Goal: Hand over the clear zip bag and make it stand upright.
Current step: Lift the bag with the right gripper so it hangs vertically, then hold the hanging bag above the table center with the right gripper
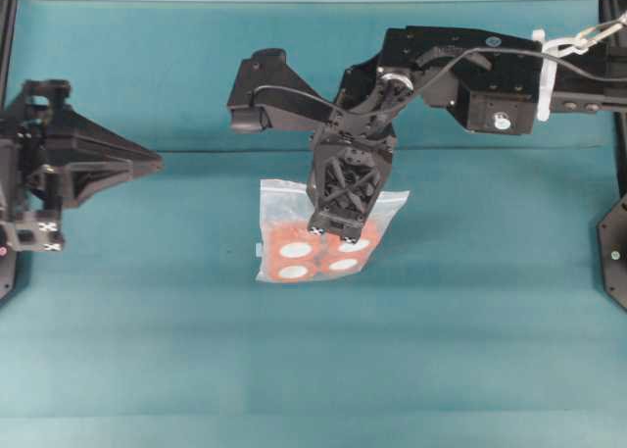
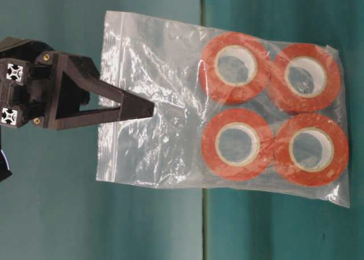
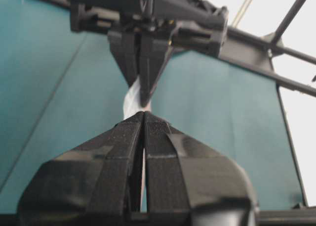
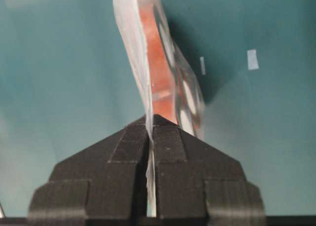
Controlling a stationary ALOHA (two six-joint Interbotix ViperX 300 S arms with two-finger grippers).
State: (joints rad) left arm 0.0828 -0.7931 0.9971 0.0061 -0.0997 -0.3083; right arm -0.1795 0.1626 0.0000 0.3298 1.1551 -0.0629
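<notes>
Right black gripper (image 4: 150, 119) pinches the clear crinkly zip bag (image 2: 170, 100) (4 orange-red tape rolls (image 2: 272, 107) inside); left black gripper (image 3: 144, 118) closed, empty.

The clear zip bag (image 1: 392, 209) hung from my right gripper (image 1: 333, 233), pinched at the plastic above its load. It was crinkly and see-through, with four orange-red tape rolls (image 2: 273, 109) with white cores packed two by two at its low end. It seemed to hang clear of the table, though I couldn't be sure.
</notes>
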